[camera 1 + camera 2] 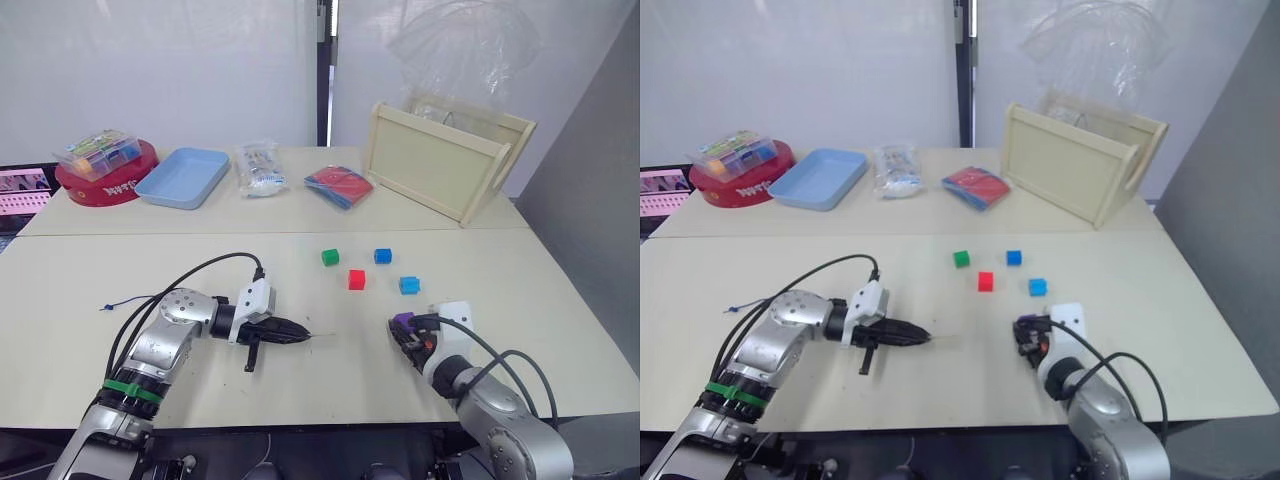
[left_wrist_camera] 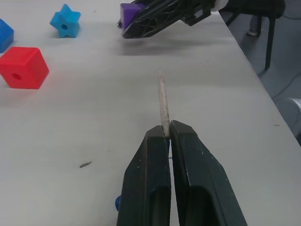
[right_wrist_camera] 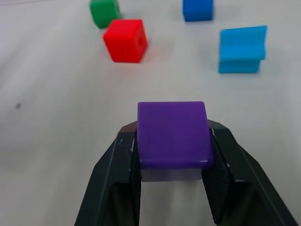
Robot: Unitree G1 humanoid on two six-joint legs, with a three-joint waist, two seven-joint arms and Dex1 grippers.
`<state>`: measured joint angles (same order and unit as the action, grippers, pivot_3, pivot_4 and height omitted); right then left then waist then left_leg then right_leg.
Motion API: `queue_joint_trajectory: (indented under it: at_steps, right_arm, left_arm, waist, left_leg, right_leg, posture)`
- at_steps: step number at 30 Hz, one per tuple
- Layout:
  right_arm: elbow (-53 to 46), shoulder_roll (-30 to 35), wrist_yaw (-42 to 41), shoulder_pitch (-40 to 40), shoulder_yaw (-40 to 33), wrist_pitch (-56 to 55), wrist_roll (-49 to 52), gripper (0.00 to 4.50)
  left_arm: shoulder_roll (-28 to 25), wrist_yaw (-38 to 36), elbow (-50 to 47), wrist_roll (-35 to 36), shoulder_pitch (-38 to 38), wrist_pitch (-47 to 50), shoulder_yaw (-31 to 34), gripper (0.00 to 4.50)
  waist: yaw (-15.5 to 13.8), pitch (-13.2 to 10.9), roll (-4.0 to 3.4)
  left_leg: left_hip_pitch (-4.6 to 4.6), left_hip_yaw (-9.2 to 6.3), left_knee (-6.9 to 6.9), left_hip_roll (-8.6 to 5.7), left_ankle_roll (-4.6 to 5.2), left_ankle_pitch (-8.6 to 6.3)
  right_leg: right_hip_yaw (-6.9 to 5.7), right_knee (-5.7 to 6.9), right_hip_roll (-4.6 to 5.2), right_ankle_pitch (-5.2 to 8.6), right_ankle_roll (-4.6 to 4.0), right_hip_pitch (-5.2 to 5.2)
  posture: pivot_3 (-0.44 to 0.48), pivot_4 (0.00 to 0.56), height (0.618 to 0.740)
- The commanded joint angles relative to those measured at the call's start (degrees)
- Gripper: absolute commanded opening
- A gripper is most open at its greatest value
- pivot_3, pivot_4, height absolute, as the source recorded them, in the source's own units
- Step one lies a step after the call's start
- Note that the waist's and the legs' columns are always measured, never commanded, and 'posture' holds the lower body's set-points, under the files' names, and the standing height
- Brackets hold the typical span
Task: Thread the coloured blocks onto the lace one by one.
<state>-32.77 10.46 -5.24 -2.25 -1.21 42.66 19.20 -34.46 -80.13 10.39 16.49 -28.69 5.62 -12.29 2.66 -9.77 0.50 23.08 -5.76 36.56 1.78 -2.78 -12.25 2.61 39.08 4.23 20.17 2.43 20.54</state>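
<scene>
My left gripper (image 1: 298, 336) is shut on the lace's pale stiff tip (image 2: 162, 101), which points toward my right gripper (image 1: 403, 328). The lace's thin dark blue string (image 1: 118, 303) trails on the table at the far left. A purple block (image 3: 172, 133) is held in my right gripper (image 3: 172, 155), a short way from the tip. On the table beyond lie the green block (image 1: 330, 257), the red block (image 1: 357, 279), the dark blue block (image 1: 383, 256) and the light blue block (image 1: 409, 285).
Along the back stand a red tub with a clear box of pieces (image 1: 100, 157), a light blue tray (image 1: 184, 177), a clear bag (image 1: 258, 168), a red-and-blue packet (image 1: 338, 187) and a wooden crate (image 1: 447, 155). The table's front edge is close.
</scene>
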Motion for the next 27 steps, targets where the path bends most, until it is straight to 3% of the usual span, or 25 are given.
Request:
queue_joint_trajectory:
  at_steps: [1, 4, 7, 13, 16, 19, 23, 27]
  right_arm:
    - [-1.3, -3.4, 2.5, -1.2, -0.3, -0.5, 0.4, 1.18]
    - [-2.3, -5.4, 2.5, -1.1, 0.0, 0.8, 1.9, 1.18]
    - [-3.9, -6.2, 3.6, 0.9, -2.3, 4.1, 3.6, 2.61]
    - [-9.3, -3.1, 0.5, 8.0, -8.2, 12.2, 13.3, 4.47]
    - [-10.6, 4.9, -8.2, 10.4, -9.8, 14.3, 19.8, 4.47]
    - [-8.7, 19.6, -23.9, 11.6, -8.4, 11.7, 21.6, 4.47]
    - [0.0, 37.3, -43.2, 16.2, -0.1, -0.2, 13.3, 4.47]
    - [11.9, 44.9, -57.5, 22.3, 10.0, -16.6, 2.0, 4.47]
  left_arm:
    - [-1.0, -1.2, 0.2, -0.5, -0.1, -1.8, 0.6, 0.0]
    - [-1.3, -1.2, 0.6, -0.9, 0.2, -2.4, 0.8, 0.0]
    - [-1.7, -0.3, 0.5, -2.0, 1.3, -3.8, 0.6, 0.0]
    - [-1.5, 1.2, -1.4, -1.8, 3.6, -3.9, 1.4, 0.0]
    - [-1.3, 2.5, -2.7, -1.4, 4.8, -3.4, 1.9, 0.0]
    - [-1.0, 3.6, -4.6, -1.2, 6.1, -2.8, 1.9, 0.0]
    - [-0.9, 4.8, -6.9, -1.1, 7.5, -1.6, 1.8, 0.0]
    - [-1.1, 5.8, -9.4, -0.8, 9.0, -0.6, 1.9, 0.0]
  waist:
    - [0.0, 0.0, 0.0]
    - [0.0, 0.0, 0.0]
    - [0.0, 0.0, 0.0]
    - [0.0, 0.0, -0.01]
    - [-0.2, 0.0, -0.01]
    - [-0.3, 0.0, -0.02]
    - [-0.1, 0.0, 0.0]
    - [0.2, 0.0, 0.01]
  left_leg:
    - [0.0, -0.01, -0.03, 0.03, 0.0, 0.0]
    - [0.04, 0.0, -0.05, 0.02, -0.01, 0.0]
    - [0.02, 0.0, -0.06, 0.04, -0.01, 0.0]
    - [0.03, -0.01, -0.06, 0.04, -0.01, 0.0]
    - [0.04, 0.0, -0.05, -0.01, 0.0, 0.0]
    - [0.06, -0.05, -0.11, 0.0, 0.01, 0.0]
    - [0.04, 0.0, 0.01, -0.06, 0.02, -0.01]
    - [-0.06, 0.01, 0.02, 0.0, 0.05, -0.03]
  right_leg:
    - [-0.01, -0.01, -0.02, 0.0, 0.0, 0.01]
    - [0.01, -0.01, 0.0, 0.0, 0.0, 0.05]
    - [0.01, 0.01, -0.02, 0.0, 0.0, 0.06]
    - [0.0, 0.01, 0.0, 0.0, 0.0, 0.06]
    - [-0.01, 0.0, 0.04, 0.0, 0.0, 0.05]
    - [-0.06, -0.08, 0.02, 0.0, 0.0, 0.03]
    - [-0.04, -0.11, 0.08, 0.0, 0.0, -0.05]
    - [-0.02, -0.09, 0.01, 0.0, 0.01, -0.1]
  posture:
    - [0.0, 0.15, 0.74]
    - [0.0, 0.15, 0.74]
    - [0.0, 0.15, 0.74]
    - [0.0, 0.15, 0.74]
    - [0.0, 0.15, 0.74]
    - [0.0, 0.15, 0.74]
    - [0.0, 0.15, 0.74]
    - [0.0, 0.15, 0.74]
